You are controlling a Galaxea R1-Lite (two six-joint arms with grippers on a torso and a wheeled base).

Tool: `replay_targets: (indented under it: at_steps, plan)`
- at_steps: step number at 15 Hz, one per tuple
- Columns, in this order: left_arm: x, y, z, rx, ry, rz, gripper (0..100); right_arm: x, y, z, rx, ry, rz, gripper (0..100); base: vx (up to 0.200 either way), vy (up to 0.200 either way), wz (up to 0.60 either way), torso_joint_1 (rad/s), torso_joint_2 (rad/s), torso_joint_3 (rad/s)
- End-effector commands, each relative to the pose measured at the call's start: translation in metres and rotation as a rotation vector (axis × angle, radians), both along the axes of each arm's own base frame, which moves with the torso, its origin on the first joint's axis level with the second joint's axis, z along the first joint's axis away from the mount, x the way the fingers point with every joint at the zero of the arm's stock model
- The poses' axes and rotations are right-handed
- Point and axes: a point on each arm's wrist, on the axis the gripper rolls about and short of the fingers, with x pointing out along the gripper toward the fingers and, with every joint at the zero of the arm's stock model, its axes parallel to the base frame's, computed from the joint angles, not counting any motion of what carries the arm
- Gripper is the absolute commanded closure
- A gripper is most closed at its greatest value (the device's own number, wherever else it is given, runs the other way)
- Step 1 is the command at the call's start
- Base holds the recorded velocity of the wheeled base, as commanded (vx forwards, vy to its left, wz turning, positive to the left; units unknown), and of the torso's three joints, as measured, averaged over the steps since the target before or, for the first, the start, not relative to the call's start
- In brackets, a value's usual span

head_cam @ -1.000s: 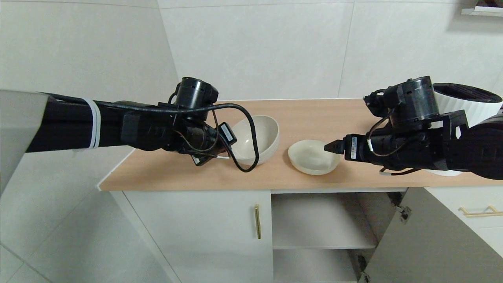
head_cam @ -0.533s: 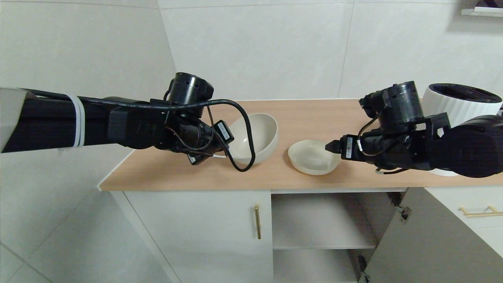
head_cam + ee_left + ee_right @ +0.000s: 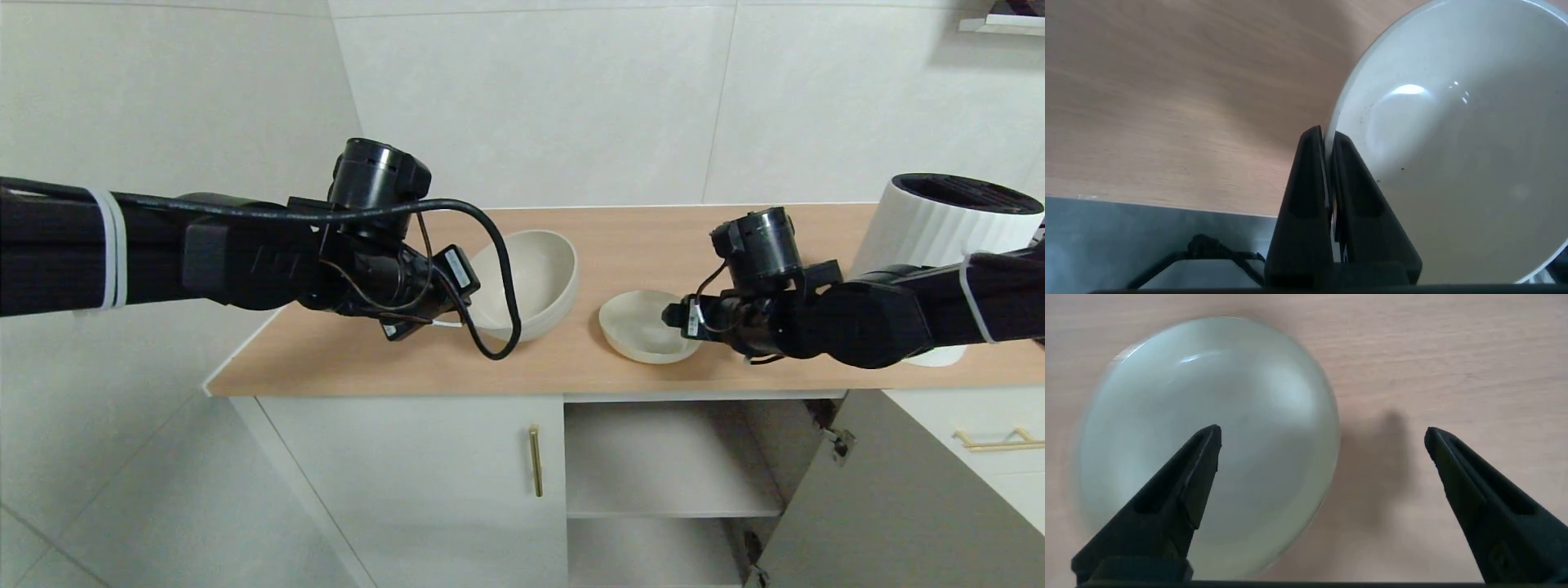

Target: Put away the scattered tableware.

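Fingers (image 3: 1308, 196) of the left gripper (image 3: 462, 323) are pinched narrowly on the rim of the large cream bowl (image 3: 531, 282). That bowl is tilted at the middle of the wooden counter (image 3: 367, 359), its round mouth facing mostly up. Near it on the right, not touching, the small pale bowl (image 3: 641, 327) sits level, mouth up. The right gripper (image 3: 673, 314) is at the small bowl's right edge, fingers (image 3: 1184, 482) spread wide, one above the bowl, one above bare counter. A white ribbed container (image 3: 947, 220) stands far right. Below, a cabinet door (image 3: 882, 490) hangs open.
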Motion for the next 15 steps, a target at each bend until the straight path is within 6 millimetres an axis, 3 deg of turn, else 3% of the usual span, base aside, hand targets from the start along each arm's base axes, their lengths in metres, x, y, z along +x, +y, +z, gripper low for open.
replay_targets:
  at_steps: [1, 5, 6, 15]
  plan:
    - [-0.001, 0.001, 0.003, -0.003, -0.006, 0.001, 100, 0.007, 0.001, -0.014, -0.014, 0.027, -0.007, 0, 0.000, 0.000, 0.00, 0.000, 0.00, 0.000]
    - [-0.002, 0.001, 0.003, -0.003, -0.006, 0.001, 100, 0.009, 0.001, -0.017, -0.014, 0.032, -0.008, 0, 0.000, 0.000, 0.00, 0.000, 0.00, 0.000]
    - [-0.002, 0.001, 0.003, -0.004, -0.007, 0.001, 100, 0.009, 0.001, -0.017, -0.013, 0.032, -0.009, 100, 0.000, 0.000, 0.00, 0.000, 0.00, 0.000]
    - [-0.003, 0.002, 0.003, -0.001, -0.004, 0.000, 100, 0.002, -0.002, 0.001, 0.032, -0.017, -0.017, 100, 0.000, 0.000, 0.00, 0.000, 0.00, 0.000]
